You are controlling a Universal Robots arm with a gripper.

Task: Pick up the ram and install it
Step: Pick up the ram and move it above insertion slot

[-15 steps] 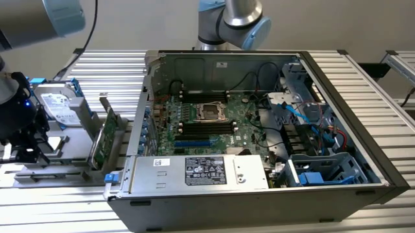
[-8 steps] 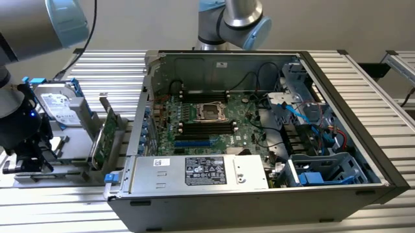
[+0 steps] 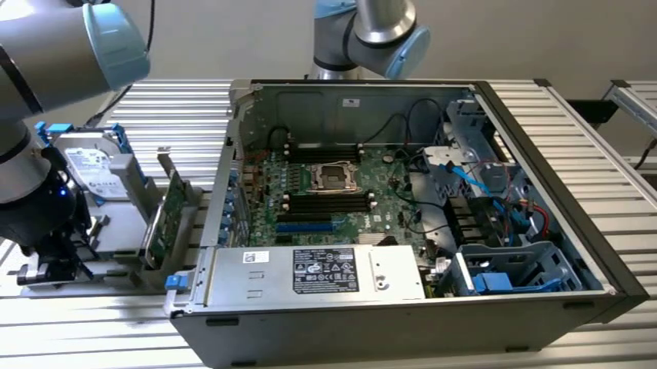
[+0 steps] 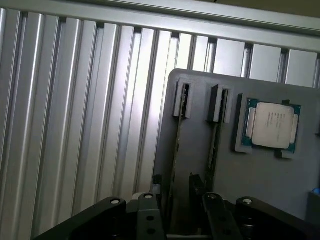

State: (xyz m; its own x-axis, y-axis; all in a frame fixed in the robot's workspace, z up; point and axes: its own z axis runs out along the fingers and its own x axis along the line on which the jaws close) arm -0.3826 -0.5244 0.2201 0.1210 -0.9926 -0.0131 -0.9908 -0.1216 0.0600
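Ram standing on edge in a slot of the grey fixture, near the fixture's edge facing the exterior camera; second stick and CPU alongside. Gripper hovers near, jaws part open, empty. Best practice: centre the jaws across the thin faces, square to the slot.

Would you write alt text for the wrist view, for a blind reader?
An open gripper hovers over two memory sticks standing on edge in a grey holder. A processor chip lies beside them, and the holder rests on a ribbed metal table.
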